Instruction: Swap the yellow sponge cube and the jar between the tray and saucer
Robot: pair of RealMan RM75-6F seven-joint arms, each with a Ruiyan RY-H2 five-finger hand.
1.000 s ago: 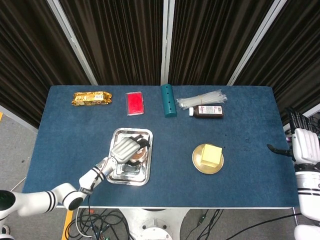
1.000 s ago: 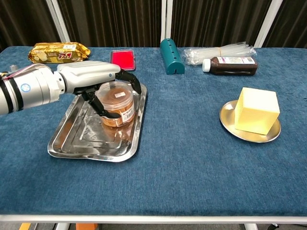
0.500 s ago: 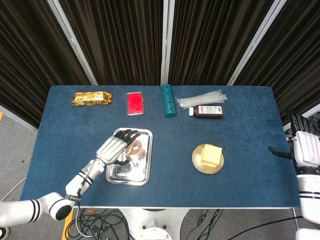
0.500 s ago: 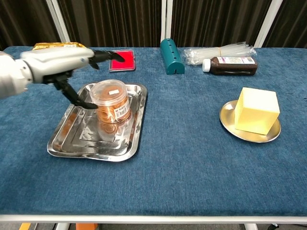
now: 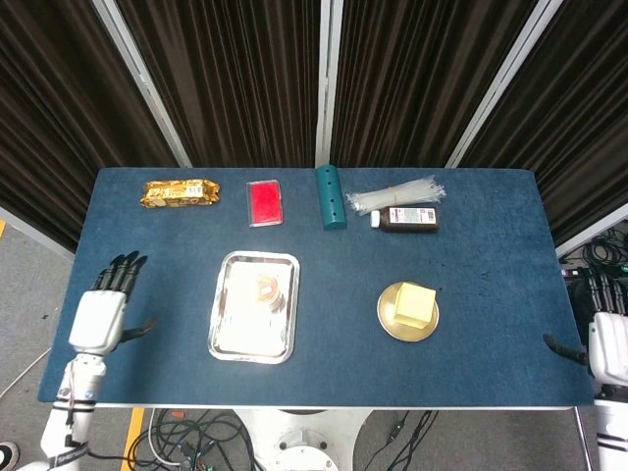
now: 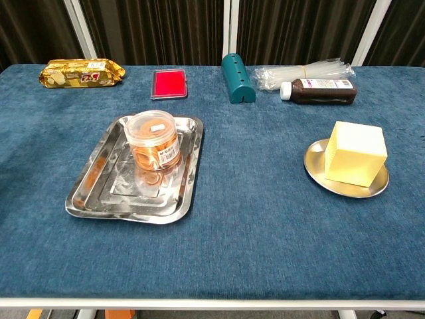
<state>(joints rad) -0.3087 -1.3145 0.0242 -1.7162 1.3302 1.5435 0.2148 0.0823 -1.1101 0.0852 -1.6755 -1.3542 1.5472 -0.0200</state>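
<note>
A clear jar [image 6: 153,143] with brown contents and a white label stands upright in the silver tray [image 6: 93,193], toward its far right part; in the head view the jar [image 5: 266,288] shows inside the tray [image 5: 228,334]. The yellow sponge cube [image 6: 355,153] rests on the gold saucer [image 6: 319,169], also seen as cube [image 5: 414,304] on saucer [image 5: 391,324]. My left hand [image 5: 103,312] hovers just inside the table's left edge, fingers spread, holding nothing. My right hand [image 5: 609,339] is at the table's right edge, fingers up, empty. Neither hand appears in the chest view.
Along the back edge lie a gold snack packet [image 6: 81,72], a red flat case [image 6: 169,84], a teal cylinder block [image 6: 238,78], a bundle of clear sticks [image 6: 305,70] and a dark brown bottle [image 6: 319,90] on its side.
My left hand has let go of the jar and drawn back over the table to the left. The jar stays upright in the tray. My right hand dropped slightly lower.
</note>
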